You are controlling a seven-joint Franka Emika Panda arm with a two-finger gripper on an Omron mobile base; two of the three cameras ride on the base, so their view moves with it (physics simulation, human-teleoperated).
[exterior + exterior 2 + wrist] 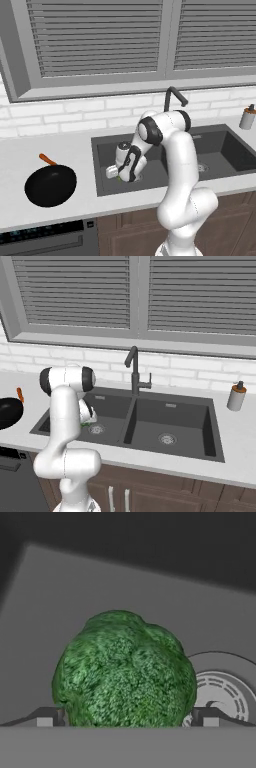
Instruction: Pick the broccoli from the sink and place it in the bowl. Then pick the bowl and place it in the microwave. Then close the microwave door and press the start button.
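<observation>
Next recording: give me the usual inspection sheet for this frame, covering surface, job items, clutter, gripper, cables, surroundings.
Surface: pale counter around a dark double-basin sink.
Job's things: broccoli lies on the sink floor beside a round drain; bowl and microwave: nothing seen.
Clutter: black frying pan with orange handle left of the sink; soap dispenser on its right.
Gripper: gripper open, low in the left basin, one fingertip either side of the broccoli, not closed on it.
Cables: nothing seen.
Surroundings: black faucet, white brick wall, shuttered window.

Claw low in left sink basin
</observation>
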